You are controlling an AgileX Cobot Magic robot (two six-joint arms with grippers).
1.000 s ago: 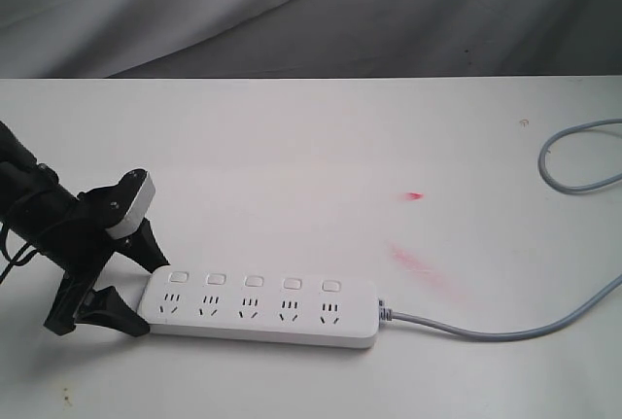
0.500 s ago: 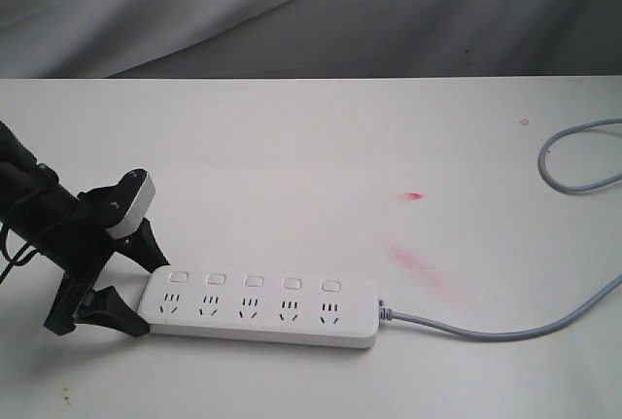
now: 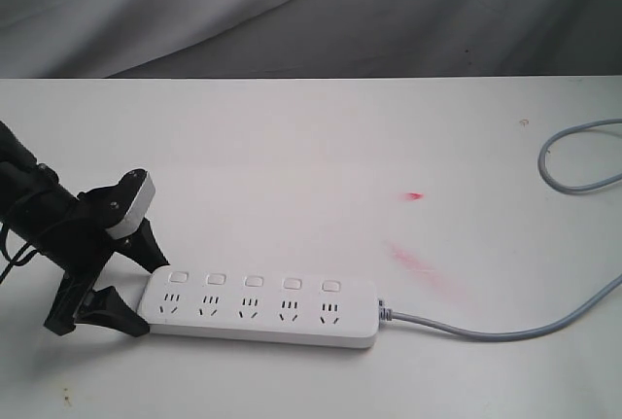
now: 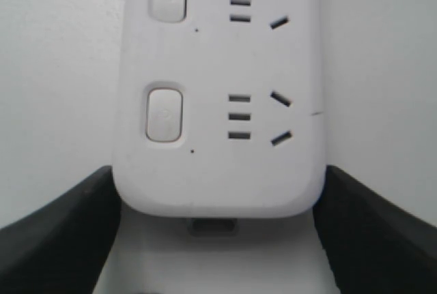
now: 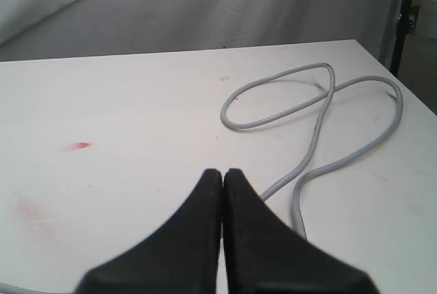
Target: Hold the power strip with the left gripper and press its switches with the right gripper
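Observation:
The long white power strip [image 3: 260,307] lies flat near the table's front, its grey cord [image 3: 505,332] trailing right. Its row of square switches [image 3: 253,280] runs along the far edge, and two of them [image 4: 164,114] show in the left wrist view. My left gripper [image 3: 154,300] straddles the strip's left end [image 4: 218,171], one black finger [image 4: 75,226] against each side, not yet shut on it. My right gripper [image 5: 222,171] is out of the exterior view. It hovers over bare table near the cord loops [image 5: 314,123], fingers pressed together and empty.
The cord curls into a loop [image 3: 573,161] at the table's right edge. Red smears [image 3: 418,263] and a small red mark [image 3: 416,194] stain the white tabletop [image 3: 311,147]. A grey cloth backdrop [image 3: 292,11] hangs behind the table.

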